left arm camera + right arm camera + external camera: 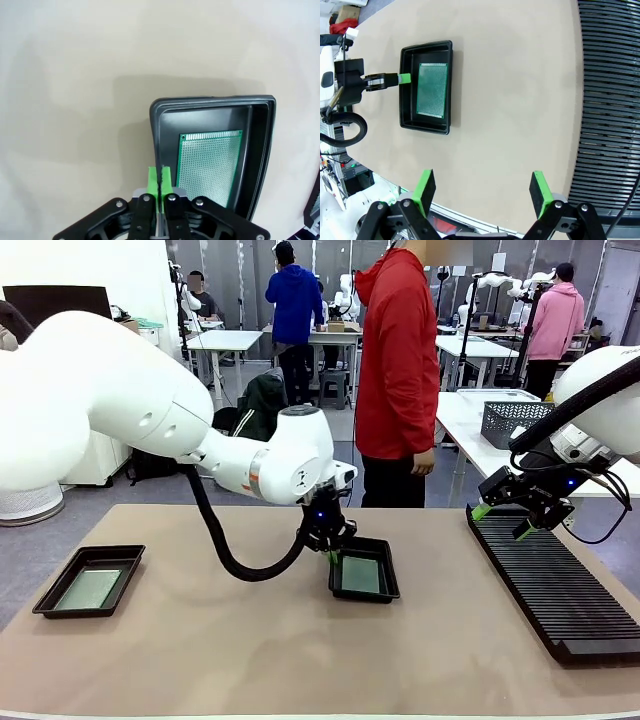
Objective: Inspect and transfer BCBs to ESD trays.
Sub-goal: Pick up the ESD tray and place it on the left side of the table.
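Observation:
An ESD tray (392, 580) lies at the table's middle with a pale-green BCB (360, 575) flat on its floor. My left gripper (332, 558) is shut on this tray's left rim. In the left wrist view its green fingertips (154, 177) pinch the rim of the tray (260, 150), one outside and one inside, beside the BCB (210, 165). A second ESD tray (125, 552) at the front left holds another BCB (88, 588). My right gripper (503, 522) hangs open and empty above the far end of the rack. From the right wrist, that open gripper (482, 192) looks down on the middle tray (407, 100) and its BCB (431, 90).
A long black ribbed rack (560, 585) runs along the table's right side. A person in a red hoodie (398, 360) stands at the far edge. A dark mesh basket (510, 420) sits on a white table behind. Bare tabletop lies between the two trays.

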`<move>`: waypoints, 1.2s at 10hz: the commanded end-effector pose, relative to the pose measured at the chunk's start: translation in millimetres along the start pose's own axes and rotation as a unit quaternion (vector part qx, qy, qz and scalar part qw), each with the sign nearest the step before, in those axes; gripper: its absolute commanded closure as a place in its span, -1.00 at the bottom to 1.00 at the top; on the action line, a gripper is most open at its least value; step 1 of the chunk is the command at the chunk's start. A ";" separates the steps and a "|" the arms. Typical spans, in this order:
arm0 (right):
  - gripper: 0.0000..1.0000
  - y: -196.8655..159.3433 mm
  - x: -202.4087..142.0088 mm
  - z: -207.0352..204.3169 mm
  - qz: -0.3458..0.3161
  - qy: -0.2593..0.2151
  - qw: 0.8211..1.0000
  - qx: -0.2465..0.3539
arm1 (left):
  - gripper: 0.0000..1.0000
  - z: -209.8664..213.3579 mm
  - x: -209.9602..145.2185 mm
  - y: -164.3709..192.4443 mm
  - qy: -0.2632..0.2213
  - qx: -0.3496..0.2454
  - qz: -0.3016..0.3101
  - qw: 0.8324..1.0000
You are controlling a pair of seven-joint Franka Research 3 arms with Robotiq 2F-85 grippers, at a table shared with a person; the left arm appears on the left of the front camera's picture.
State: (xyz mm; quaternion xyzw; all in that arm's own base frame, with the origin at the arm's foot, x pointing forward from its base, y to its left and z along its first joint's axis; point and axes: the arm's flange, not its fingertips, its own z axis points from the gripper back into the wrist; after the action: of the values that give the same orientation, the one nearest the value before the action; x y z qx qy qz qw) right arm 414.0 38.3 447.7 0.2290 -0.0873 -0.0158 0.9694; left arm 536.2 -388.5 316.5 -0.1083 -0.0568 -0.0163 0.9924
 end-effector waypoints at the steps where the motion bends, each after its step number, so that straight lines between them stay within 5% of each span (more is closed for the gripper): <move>1: -1.00 2.3 -0.1 1.0 -0.010 0.000 1.000 -0.005 | 0.94 8.9 -18.8 34.0 0.002 -0.058 0.000 0.998; 7: -1.00 2.3 -0.1 1.0 -0.010 0.000 1.000 -0.005 | 0.94 50.9 -53.6 126.3 -0.041 -0.127 0.022 0.991; 12: -1.00 2.3 -0.1 1.0 -0.010 0.000 1.000 -0.005 | 0.94 97.6 -69.0 231.1 -0.038 -0.103 0.036 0.993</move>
State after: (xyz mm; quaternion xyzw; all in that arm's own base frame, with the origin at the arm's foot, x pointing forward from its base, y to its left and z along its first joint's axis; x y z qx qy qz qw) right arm 414.2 38.6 448.0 0.2286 -0.0876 -0.0154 0.9695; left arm 475.0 -158.0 353.6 -0.2160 -0.0948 0.0236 0.9715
